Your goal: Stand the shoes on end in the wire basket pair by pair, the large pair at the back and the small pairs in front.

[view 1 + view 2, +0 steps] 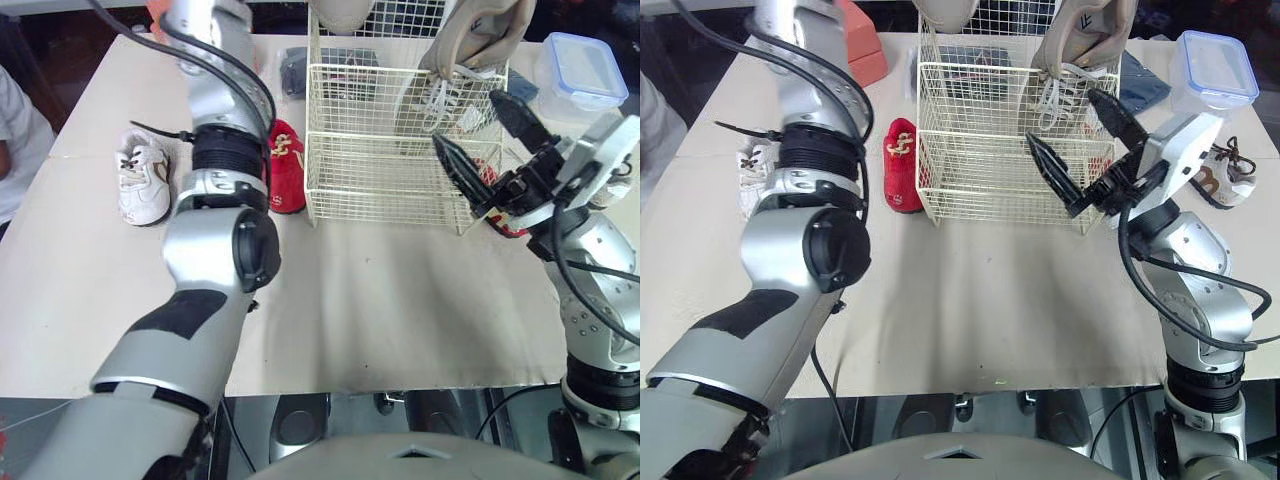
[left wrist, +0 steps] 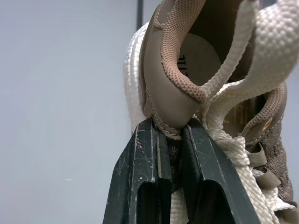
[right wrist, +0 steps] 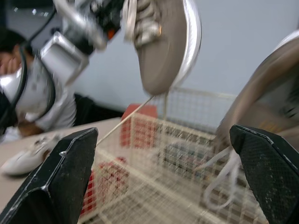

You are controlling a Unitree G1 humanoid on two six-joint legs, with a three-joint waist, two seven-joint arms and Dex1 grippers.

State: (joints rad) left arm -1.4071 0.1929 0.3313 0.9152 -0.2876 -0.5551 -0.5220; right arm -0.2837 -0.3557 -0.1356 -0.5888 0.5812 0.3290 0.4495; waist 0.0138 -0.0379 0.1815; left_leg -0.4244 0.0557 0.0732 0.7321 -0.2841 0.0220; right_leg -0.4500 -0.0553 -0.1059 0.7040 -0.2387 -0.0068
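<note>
Two large shoes: both tan with cream laces; one was in the air, one was in the basket.
Left gripper (image 2: 169, 133): raised above the back of the basket, fingers narrow and pinched on the collar of the held shoe (image 2: 170, 88).
Held shoe: hung from that pinch, clear of the wire, above the basket's back left part; its laces dangled loose.
Standing shoe (image 1: 480, 40): rose upright from the basket's back right part, with its laces hanging down inside the wire.
Wire basket (image 1: 380, 180): cream, on the table (image 1: 400, 300), towards the far edge.
Right gripper (image 1: 466, 120): fingers spread wide with nothing between them, at the basket's front right corner.
Red shoe (image 1: 286, 165): small, on the table just beside the basket's left wall.
White shoe (image 1: 143, 180): small, on the table further left, apart from the red one.
Brown-laced shoe (image 1: 1215, 180): small, on the table to the right of the basket, behind the right arm.
Plastic box (image 1: 580, 68): clear with a blue-edged lid, at the far right of the table.
Person (image 1: 12, 130): in white, at the table's left edge.
</note>
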